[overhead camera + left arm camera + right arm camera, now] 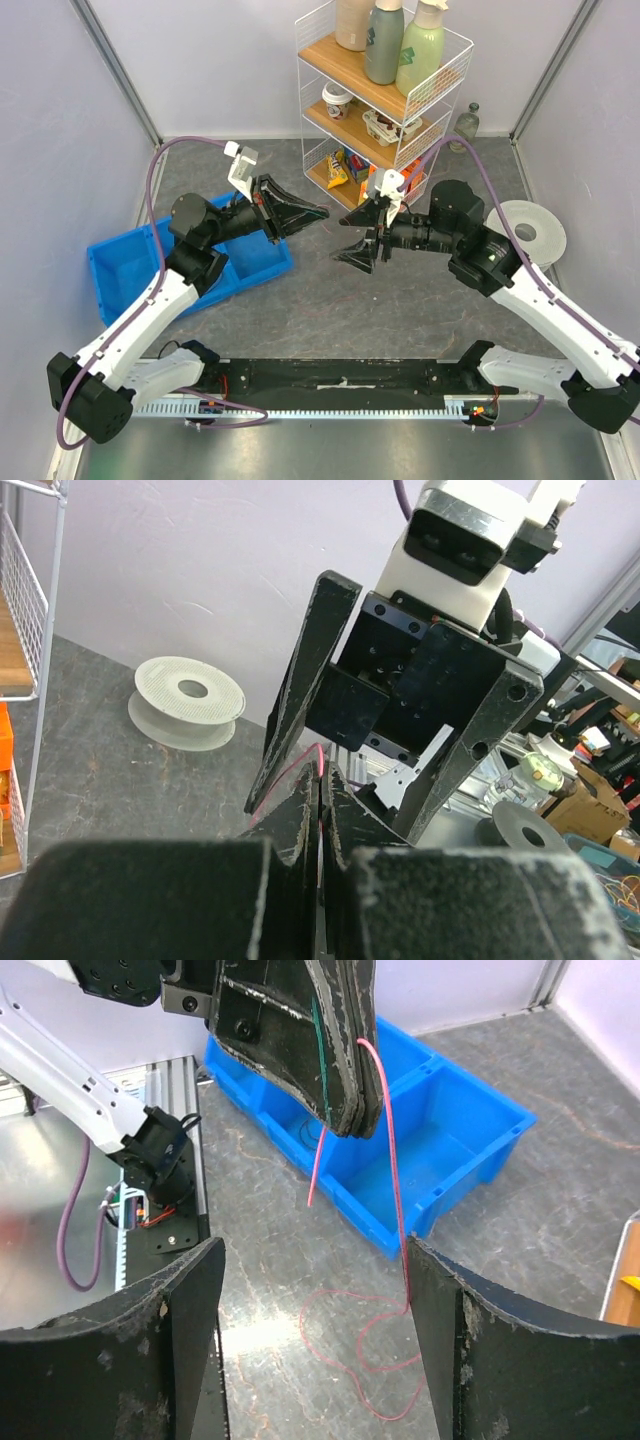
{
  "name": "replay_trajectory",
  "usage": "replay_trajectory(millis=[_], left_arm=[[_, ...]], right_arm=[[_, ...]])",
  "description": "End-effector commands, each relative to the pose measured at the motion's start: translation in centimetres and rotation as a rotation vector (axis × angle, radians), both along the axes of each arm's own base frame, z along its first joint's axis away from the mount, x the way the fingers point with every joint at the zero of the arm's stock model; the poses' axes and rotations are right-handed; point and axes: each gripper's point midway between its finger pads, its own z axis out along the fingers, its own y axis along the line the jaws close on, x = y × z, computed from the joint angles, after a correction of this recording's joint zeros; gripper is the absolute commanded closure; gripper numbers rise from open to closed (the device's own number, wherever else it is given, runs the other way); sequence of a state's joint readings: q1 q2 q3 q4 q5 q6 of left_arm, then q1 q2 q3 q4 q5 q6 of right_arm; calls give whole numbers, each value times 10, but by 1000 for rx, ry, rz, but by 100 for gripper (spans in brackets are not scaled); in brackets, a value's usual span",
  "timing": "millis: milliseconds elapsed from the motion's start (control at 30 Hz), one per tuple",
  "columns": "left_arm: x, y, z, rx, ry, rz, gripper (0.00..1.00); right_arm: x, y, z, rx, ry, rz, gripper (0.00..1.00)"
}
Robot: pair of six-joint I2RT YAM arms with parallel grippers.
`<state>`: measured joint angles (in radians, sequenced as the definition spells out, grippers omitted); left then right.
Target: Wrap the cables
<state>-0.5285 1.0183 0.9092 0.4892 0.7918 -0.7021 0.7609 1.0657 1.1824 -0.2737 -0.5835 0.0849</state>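
The red cable (393,1170) is pinched near one end in the left gripper (348,1120), which is clenched tight on it. A short tail sticks out below the tips. The long part hangs down past the blue bin (480,1155) and ends in loose loops on the table (560,1210), just beside the bin on the side toward the right arm.

You hold it high, I think, so that the strand hangs straight and free from the bin, where the other claw can reach it. The left gripper is raised over the table just beside the bin, and its tips point away from the bin.

The right gripper (315,1290) faces it from the side away from the bin. Its fingers are released and spread wide, and nothing is between them. The hanging strand passes very close to the inner edge of one finger; I cannot tell if it touches.

No wrapping is visible yet. The next step probably needs you to close on the strand below the left claw, without pulling it out.
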Motion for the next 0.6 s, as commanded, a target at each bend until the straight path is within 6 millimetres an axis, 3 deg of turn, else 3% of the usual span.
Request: replay_trajectory(millis=[0,200,567], left_arm=[[-6,1,8,-18,-9,-27,98],[-5,0,4,2,-11,-31,98],[0,-2,6,2,23,-19,98]], right_arm=[[17,-10,20,21,-114,-99,21],[25,-11,38,57,-220,-128,23],[23,10,37,56,-262,-94,40]])
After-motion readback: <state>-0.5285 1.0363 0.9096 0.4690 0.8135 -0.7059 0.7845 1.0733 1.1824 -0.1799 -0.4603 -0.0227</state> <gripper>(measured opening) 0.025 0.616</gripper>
